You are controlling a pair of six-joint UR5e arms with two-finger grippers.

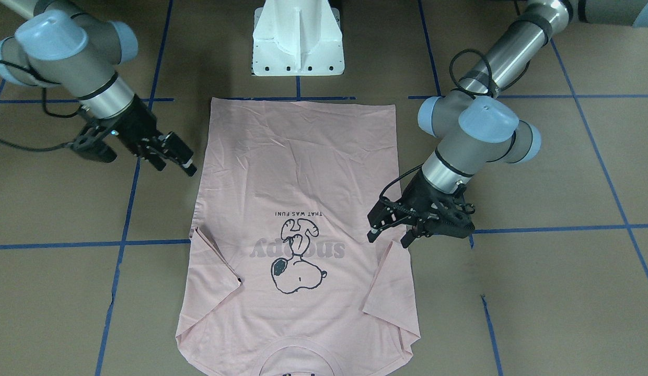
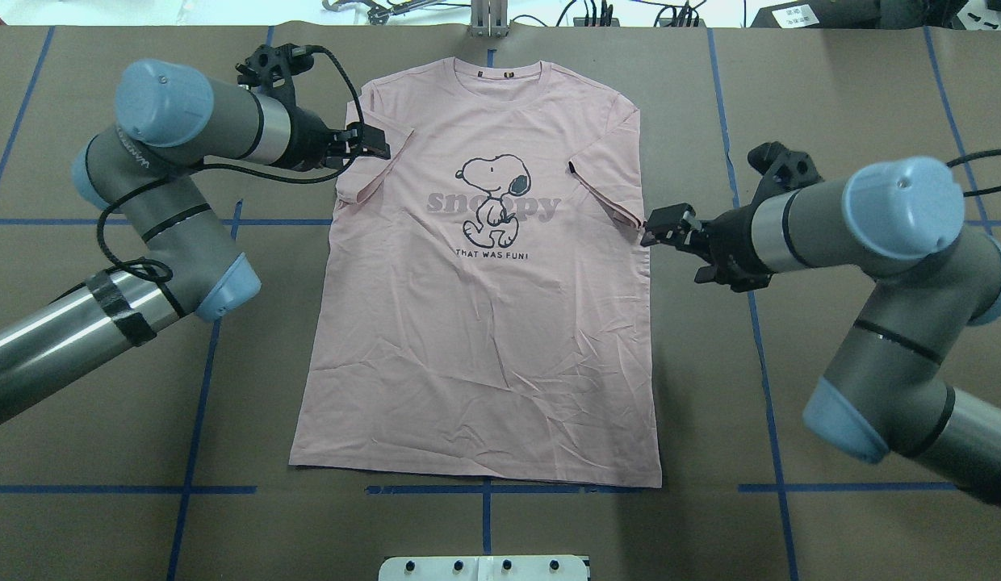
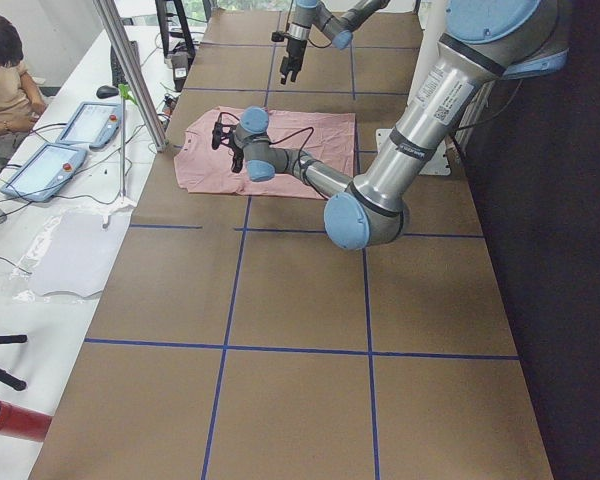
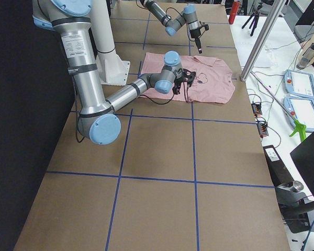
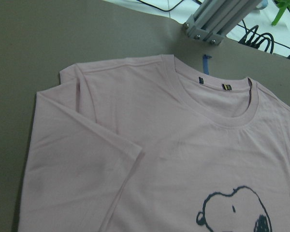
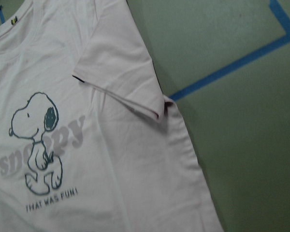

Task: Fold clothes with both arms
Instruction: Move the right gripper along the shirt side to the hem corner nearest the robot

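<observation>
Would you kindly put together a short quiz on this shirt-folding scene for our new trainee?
1. True or false: the T-shirt lies with its print face down.
2. How do the sleeves lie? A: spread straight out to the sides; B: folded inward onto the shirt's body; C: tucked underneath, out of sight.
3. Fill in (nearest / farthest): the collar lies at the end ___ from the white pedestal.

Key: 1 false; 2 B; 3 farthest.
</observation>
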